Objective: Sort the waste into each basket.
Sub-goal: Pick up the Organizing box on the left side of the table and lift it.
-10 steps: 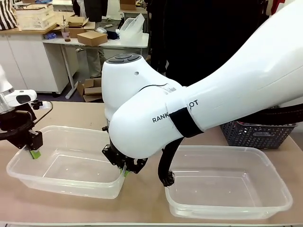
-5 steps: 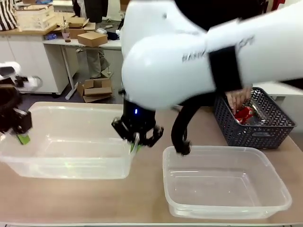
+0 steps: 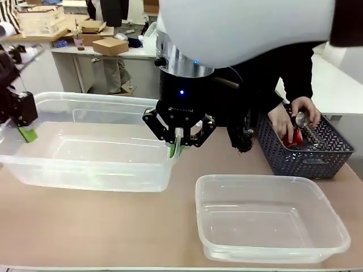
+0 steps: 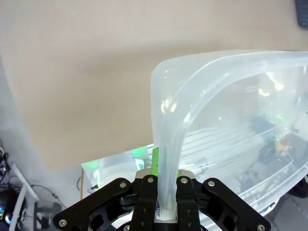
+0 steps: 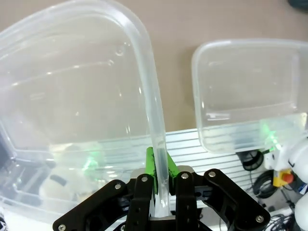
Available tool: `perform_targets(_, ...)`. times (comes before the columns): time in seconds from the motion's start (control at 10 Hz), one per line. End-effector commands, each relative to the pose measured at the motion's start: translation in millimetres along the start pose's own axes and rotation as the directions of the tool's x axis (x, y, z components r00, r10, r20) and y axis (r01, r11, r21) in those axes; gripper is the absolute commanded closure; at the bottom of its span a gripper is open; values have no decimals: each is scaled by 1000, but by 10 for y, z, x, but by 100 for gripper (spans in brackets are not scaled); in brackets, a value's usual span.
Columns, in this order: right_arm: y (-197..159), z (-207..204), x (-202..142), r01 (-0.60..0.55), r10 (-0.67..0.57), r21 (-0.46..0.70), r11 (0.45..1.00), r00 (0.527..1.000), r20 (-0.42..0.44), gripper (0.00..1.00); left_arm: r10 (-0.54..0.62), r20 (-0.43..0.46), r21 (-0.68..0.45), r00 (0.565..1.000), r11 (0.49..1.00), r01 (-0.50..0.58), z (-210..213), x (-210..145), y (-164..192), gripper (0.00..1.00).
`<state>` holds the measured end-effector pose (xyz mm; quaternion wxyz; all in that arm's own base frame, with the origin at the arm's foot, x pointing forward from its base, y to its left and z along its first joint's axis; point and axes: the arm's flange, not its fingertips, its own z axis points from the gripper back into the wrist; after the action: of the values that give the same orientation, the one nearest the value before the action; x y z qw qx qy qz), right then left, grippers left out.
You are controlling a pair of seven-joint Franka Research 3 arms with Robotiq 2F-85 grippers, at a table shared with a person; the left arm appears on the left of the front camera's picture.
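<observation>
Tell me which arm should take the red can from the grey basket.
Right, probably: the right gripper clamps the tub rim nearest the grey basket; the left gripper holds the far end.

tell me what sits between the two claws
The big clear plastic rectangular tub spans from the left claw to the right claw, seen in the front view.

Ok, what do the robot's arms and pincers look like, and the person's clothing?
Right arm: smooth white rounded shell with a black band, then a black wrist with a silver ring and a small blue light. Both the right pincer and left pincer are black linkages with silver rivets and green pads. The person's sleeve is dark.
</observation>
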<state>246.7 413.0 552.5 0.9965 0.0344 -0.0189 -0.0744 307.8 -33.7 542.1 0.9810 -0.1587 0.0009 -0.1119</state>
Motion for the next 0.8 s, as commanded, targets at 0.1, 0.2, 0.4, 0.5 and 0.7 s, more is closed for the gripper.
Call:
perform_targets(0.1, -10, -126, 45, 25, -25, 3, 1000, 1000, -7, 100, 1, 9, 10, 1000, 1000, -1, -46, -55, 58, 100)
perform_targets(0.2, 10, -28, 14, 3, -3, -1, 1000, 1000, -1, 94, 1, 9, 10, 1000, 1000, -1, -46, -55, 58, 100)
perform_targets(0.4, -694, 60, 219, -170, 170, -102, 980, 985, -10, 94, 180, -139, -31, 974, 982, -186, -168, 48, -293, 95)
perform_targets(0.5, -1038, 158, 334, -159, 159, -131, 978, 987, -10, 94, 291, -128, -77, 948, 950, -302, -239, 130, -637, 95)
perform_targets(0.7, -1666, 127, 480, -159, 162, -162, 974, 987, 5, 94, 321, -165, -82, 933, 938, -338, -407, 153, -1177, 95)
